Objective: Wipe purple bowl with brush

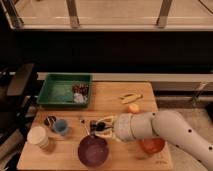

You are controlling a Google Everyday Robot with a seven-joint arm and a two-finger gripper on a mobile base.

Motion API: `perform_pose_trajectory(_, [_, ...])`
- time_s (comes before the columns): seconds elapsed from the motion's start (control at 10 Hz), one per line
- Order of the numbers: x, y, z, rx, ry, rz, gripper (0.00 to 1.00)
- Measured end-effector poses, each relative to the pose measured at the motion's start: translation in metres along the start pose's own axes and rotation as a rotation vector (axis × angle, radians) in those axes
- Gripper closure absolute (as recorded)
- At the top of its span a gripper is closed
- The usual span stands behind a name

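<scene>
The purple bowl (92, 151) is round, shallow and dark purple, standing near the front edge of the wooden table (112, 97). My gripper (100, 128) reaches in from the right on a white arm (165, 127) and hovers just behind and above the bowl's far rim. A thin dark-tipped brush (86, 127) sticks out at the gripper's left, its handle slanting up-left. The small blue cup (61, 126) stands left of the gripper.
A green tray (57, 90) with small items sits at the back left. A white lidded cup (38, 136) and a dark round item (50, 120) stand front left. An orange bowl (151, 145) lies under my arm. A banana (131, 97) and an orange fruit (134, 108) lie at the right.
</scene>
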Motion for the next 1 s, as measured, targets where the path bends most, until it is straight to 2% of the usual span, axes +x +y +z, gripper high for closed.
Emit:
perform_pose_trajectory(0.6, [0.001, 0.001, 0.000, -0.006, -0.004, -0.005, 1.00])
perform_pose_trajectory(0.9, [-0.013, 0.012, 0.018, -0.065, -0.034, -0.049, 1.00])
perform_pose_trajectory(1.0, [-0.018, 0.014, 0.021, -0.070, -0.044, -0.064, 1.00])
